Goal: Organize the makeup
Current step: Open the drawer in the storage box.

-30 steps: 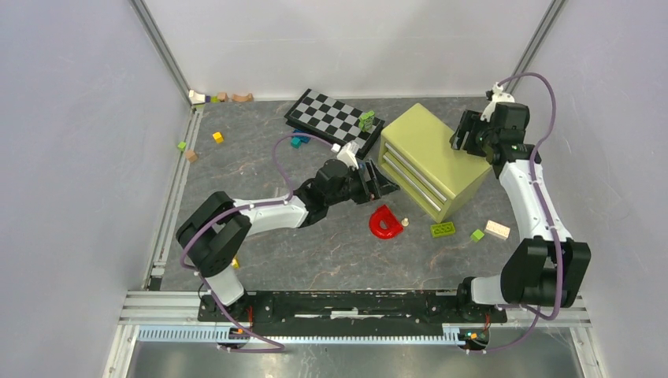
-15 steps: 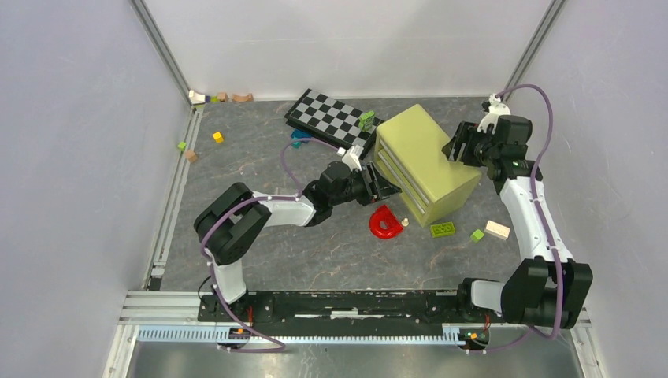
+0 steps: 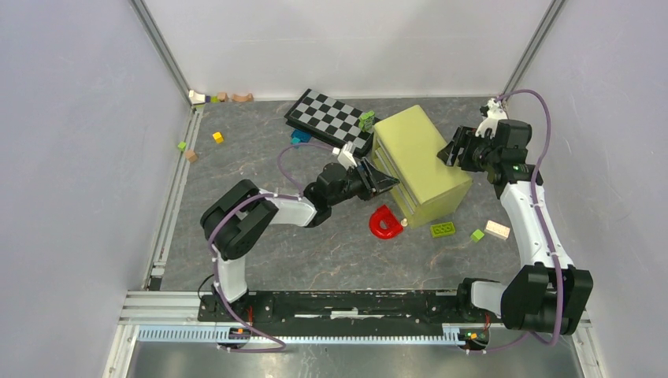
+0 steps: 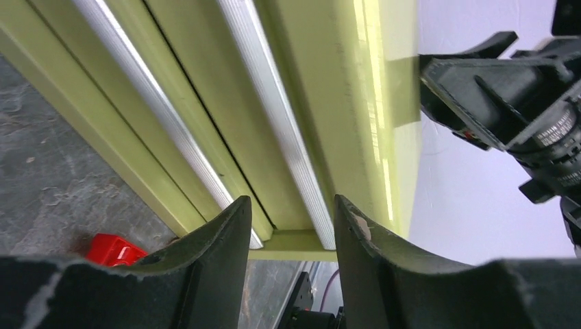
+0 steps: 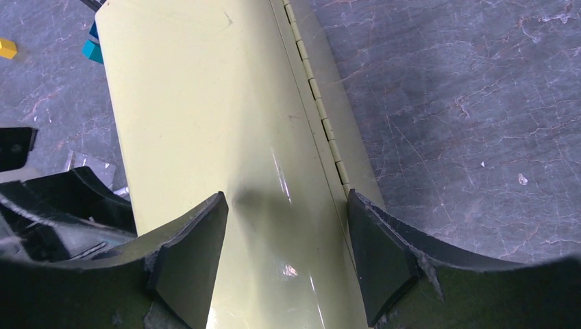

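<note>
No makeup shows in any view. An olive-green drawer box [image 3: 417, 153] stands right of centre, its drawer fronts turned toward the left arm. My left gripper [image 3: 386, 181] is at that front, open. Its fingers [image 4: 219, 240] straddle the end of a silver drawer handle [image 4: 274, 116] without clamping it. My right gripper [image 3: 455, 150] hangs over the box's top right side, open. In the right wrist view its pads [image 5: 195, 253] stand either side of the glossy lid [image 5: 205, 103], near the hinge [image 5: 322, 110].
A red horseshoe piece [image 3: 384, 223] and a small peg [image 3: 405, 223] lie just in front of the box. A checkerboard [image 3: 331, 116] leans behind it. Toy bricks lie at the right [image 3: 442, 229], at the left [image 3: 217, 137] and in the back-left corner [image 3: 217, 98].
The box has turned and slid left, its drawer fronts now facing the left arm. My left gripper reached in to the front and narrowed its jaws. My right gripper moved down-left with the box.
</note>
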Controlling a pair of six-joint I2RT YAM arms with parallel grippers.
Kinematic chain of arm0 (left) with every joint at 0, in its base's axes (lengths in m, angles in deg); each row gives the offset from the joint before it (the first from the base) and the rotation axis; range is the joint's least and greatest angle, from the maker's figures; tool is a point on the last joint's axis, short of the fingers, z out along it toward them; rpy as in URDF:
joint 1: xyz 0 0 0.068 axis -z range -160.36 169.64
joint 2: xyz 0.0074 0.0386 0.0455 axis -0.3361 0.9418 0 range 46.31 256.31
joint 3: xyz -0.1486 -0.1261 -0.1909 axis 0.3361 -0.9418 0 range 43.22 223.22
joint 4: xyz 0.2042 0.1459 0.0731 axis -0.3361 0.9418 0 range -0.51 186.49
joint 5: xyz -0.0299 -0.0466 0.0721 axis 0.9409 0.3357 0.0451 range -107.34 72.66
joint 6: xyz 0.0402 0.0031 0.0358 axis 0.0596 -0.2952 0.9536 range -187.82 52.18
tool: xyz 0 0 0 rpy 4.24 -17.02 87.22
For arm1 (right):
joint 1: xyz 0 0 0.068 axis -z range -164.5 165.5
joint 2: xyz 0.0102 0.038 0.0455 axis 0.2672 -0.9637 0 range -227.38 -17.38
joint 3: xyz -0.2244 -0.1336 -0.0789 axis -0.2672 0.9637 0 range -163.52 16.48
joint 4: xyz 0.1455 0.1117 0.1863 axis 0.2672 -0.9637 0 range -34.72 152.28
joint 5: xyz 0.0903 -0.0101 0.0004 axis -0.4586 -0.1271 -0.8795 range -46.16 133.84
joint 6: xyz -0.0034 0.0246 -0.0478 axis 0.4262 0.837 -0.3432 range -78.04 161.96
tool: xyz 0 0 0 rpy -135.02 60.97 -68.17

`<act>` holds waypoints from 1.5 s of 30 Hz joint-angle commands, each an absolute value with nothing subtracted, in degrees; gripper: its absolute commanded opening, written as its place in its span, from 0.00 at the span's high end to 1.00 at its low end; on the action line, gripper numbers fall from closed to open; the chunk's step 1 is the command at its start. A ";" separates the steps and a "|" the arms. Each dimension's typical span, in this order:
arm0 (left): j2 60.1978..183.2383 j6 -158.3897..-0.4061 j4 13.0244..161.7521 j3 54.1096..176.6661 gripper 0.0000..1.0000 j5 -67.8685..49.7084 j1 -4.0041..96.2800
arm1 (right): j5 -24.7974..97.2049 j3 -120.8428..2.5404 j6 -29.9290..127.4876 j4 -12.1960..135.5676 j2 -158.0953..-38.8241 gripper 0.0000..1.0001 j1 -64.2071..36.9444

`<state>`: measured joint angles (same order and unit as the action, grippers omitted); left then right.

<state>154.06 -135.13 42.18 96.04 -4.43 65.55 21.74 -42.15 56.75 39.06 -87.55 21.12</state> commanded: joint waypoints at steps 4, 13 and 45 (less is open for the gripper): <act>159.69 -142.39 32.05 95.82 0.45 -6.03 64.42 | 15.35 -39.59 59.03 29.85 -87.78 0.30 19.71; 164.18 -146.23 25.50 97.99 0.44 -5.65 63.33 | 15.39 -39.41 58.61 29.41 -88.08 0.30 19.71; 170.01 -147.66 24.08 107.32 0.46 -2.18 62.13 | 15.81 -39.08 57.74 28.63 -88.24 0.31 19.71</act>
<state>168.74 -146.06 28.06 102.77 -1.86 61.55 21.67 -41.78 56.03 39.30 -87.38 21.12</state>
